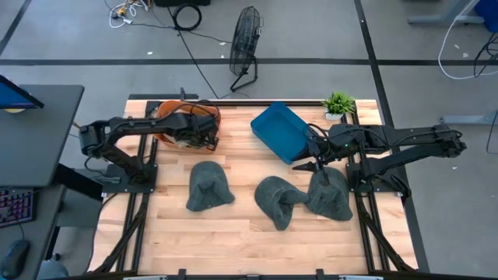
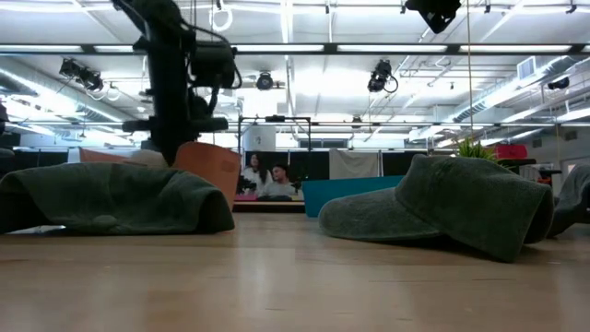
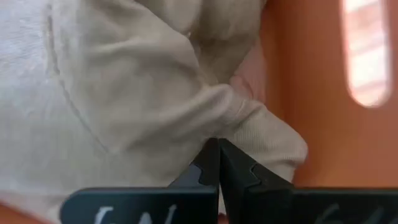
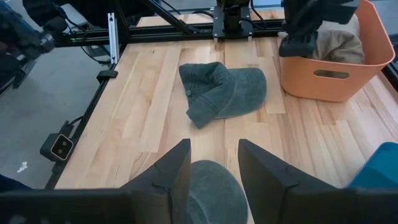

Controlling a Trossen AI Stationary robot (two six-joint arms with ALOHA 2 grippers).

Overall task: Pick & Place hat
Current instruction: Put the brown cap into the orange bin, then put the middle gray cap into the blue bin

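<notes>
Three grey hats lie flat on the wooden table: one at the left [image 1: 208,187], one in the middle [image 1: 276,202], one at the right [image 1: 331,194]. A cream hat [image 3: 124,93] sits in the orange basket [image 1: 167,117] at the far left. My left gripper [image 3: 217,152] is down in the basket, shut and empty against the cream hat. My right gripper [image 4: 211,165] is open over the far edge of the right grey hat [image 4: 211,190], well above it. It does not touch the hat. My left gripper has no cloth between its two fingertips. It reaches down into the basket from above. The cloth puckers at the tips. The rest of the hat lies inside the basket against its orange wall [image 3: 311,74].
A blue bin [image 1: 282,131] stands tilted at the far middle, close to my right gripper. A small green plant [image 1: 338,103] stands at the far right corner. Bare wood lies along the near edge. People sit in the room beyond the table [image 2: 267,180].
</notes>
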